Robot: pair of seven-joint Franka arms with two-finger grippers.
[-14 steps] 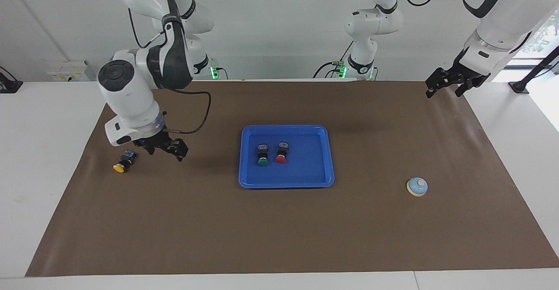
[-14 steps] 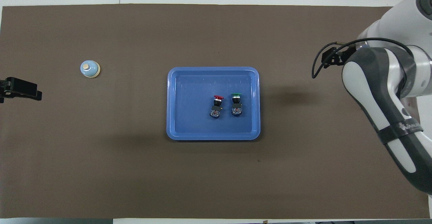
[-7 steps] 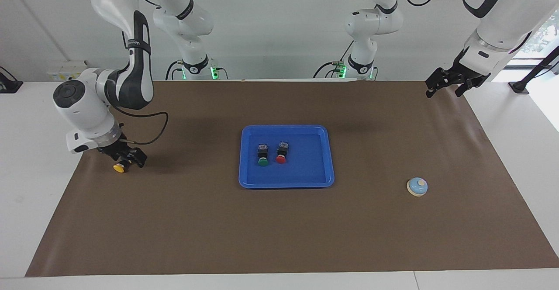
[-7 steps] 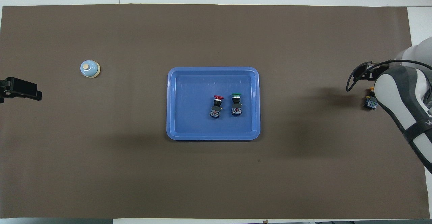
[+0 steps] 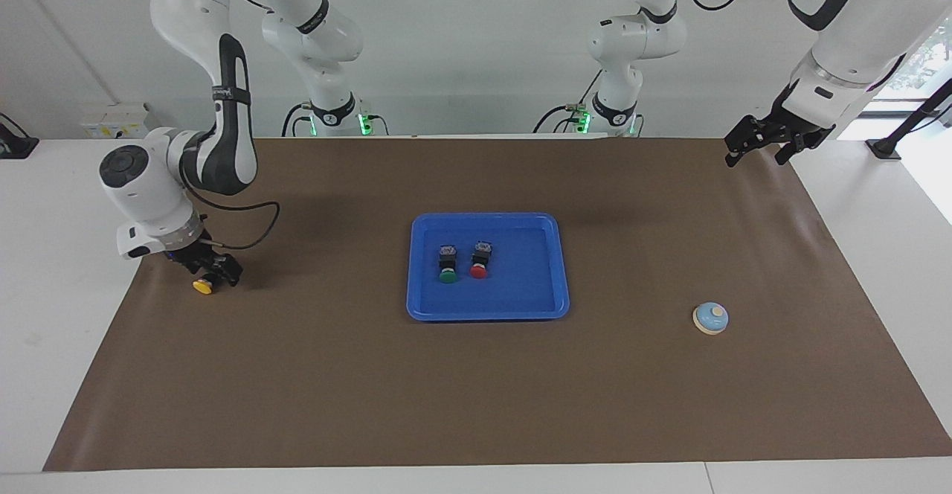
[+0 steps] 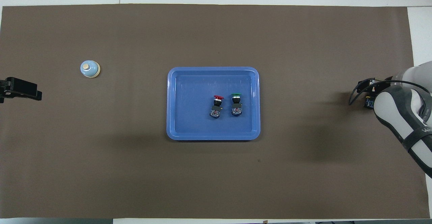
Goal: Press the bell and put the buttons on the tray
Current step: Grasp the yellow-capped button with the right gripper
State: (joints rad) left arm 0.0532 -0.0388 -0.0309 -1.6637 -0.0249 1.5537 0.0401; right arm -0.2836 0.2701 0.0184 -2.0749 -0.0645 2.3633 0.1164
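Observation:
The blue tray (image 5: 487, 216) lies mid-table, also in the overhead view (image 6: 213, 69). In it lie the green button (image 5: 447, 264) (image 6: 236, 104) and the red button (image 5: 479, 260) (image 6: 216, 107), side by side. The yellow button (image 5: 202, 286) lies on the mat toward the right arm's end. My right gripper (image 5: 208, 270) is low, right at its black body; only a bit of that body (image 6: 367, 104) shows from above. The bell (image 5: 710, 318) (image 6: 90, 69) stands toward the left arm's end. My left gripper (image 5: 764, 146) (image 6: 21, 90) waits open, raised above the mat's edge there.
A brown mat (image 5: 476, 390) covers the table, with white table edge around it. The right arm's forearm (image 6: 405, 116) hangs over the mat's end by the yellow button.
My right gripper has swung from beside the yellow button, toward the right arm's end, and come down at the button. The left arm, tray, bell and other buttons have not moved.

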